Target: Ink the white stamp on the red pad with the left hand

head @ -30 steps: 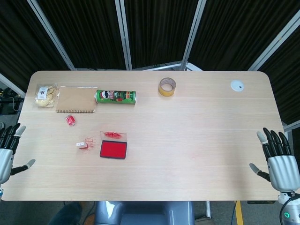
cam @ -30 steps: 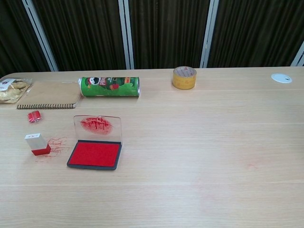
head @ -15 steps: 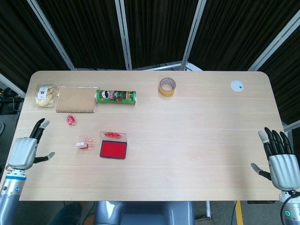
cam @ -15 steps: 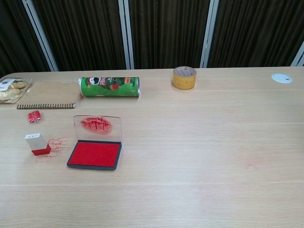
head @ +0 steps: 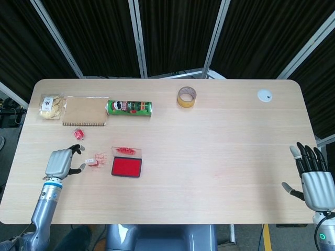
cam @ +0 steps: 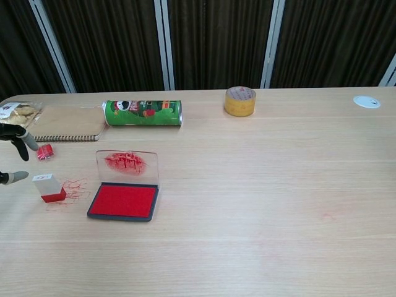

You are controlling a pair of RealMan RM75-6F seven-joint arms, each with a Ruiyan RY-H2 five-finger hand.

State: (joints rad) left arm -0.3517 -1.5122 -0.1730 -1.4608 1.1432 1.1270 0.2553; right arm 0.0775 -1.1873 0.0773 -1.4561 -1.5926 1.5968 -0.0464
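Note:
The white stamp [head: 92, 161] with a red base stands upright on the table, left of the open red ink pad [head: 126, 167]. In the chest view the white stamp [cam: 48, 187] and the red ink pad [cam: 123, 201] sit at the lower left, the pad's clear lid raised behind it. My left hand [head: 61, 162] is just left of the stamp, fingers apart, holding nothing; only its fingertips [cam: 25, 141] show at the chest view's left edge. My right hand [head: 313, 179] hangs open off the table's right edge.
A green chip can [head: 129, 107] lies behind the pad, beside a brown notebook [head: 85, 111] and a snack bag [head: 51, 106]. A small red object [head: 79, 134] lies behind the left hand. A tape roll [head: 187, 97] and a white disc [head: 265, 95] sit further back.
My left hand has come in from the table's left edge toward the stamp. The right hand has sunk slightly. The stamp and pad have not moved.

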